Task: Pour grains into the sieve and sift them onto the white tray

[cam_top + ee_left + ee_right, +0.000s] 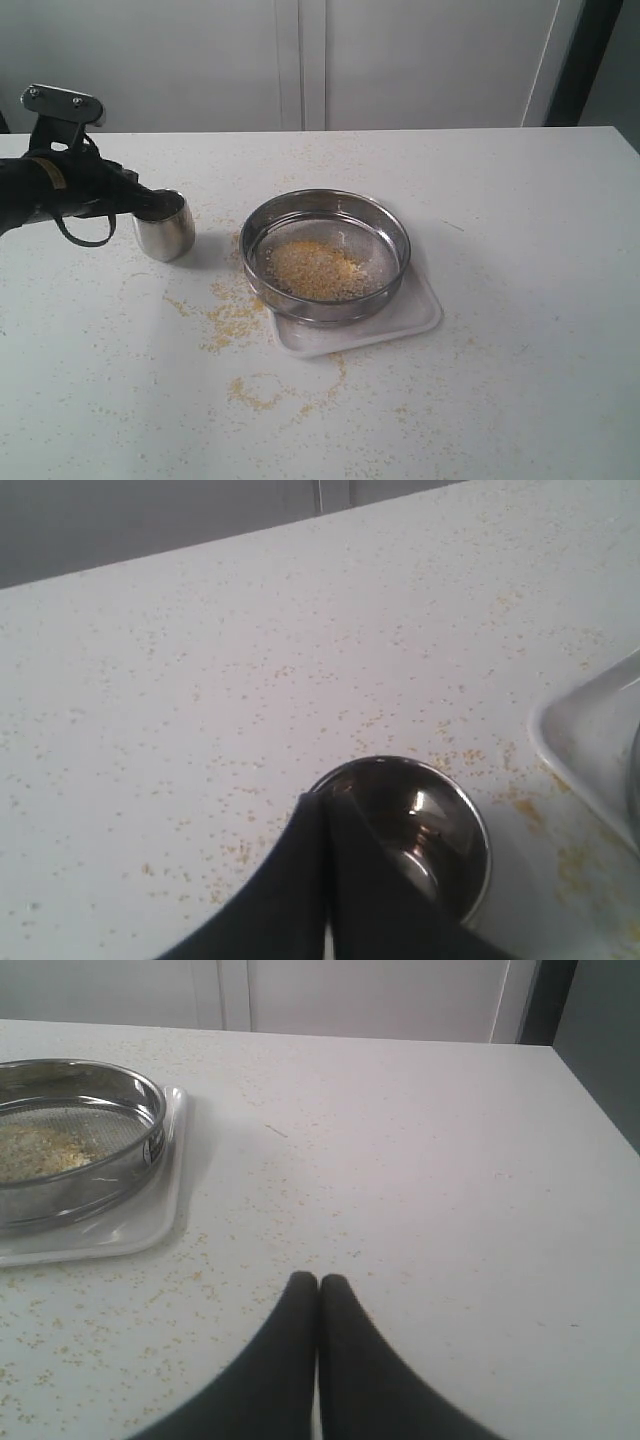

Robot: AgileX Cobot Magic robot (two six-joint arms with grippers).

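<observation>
Left gripper (326, 805) pinches the cup (165, 232) by its rim, left of the sieve (330, 212), fingers all but together. Grains (315, 270) already heap in the sieve, which sits on the tray (415, 312). Looks like the pouring is done. Right gripper (318, 1282) is pressed together, empty, apart from the sieve.

- The table (520, 300) has a white top, speckled nearly everywhere with stray grains (232, 315).
- A steel cup (166, 228) stands upright on it, its rim right at the tips of the left gripper (150, 205).
- The white tray (420, 315) lies flat on the far side of the cup from that gripper, and ahead of the right gripper (318, 1282), off to one side.
- The grains lie thickest between cup and tray, and thin out to scattered specks around the right gripper's tips.
</observation>
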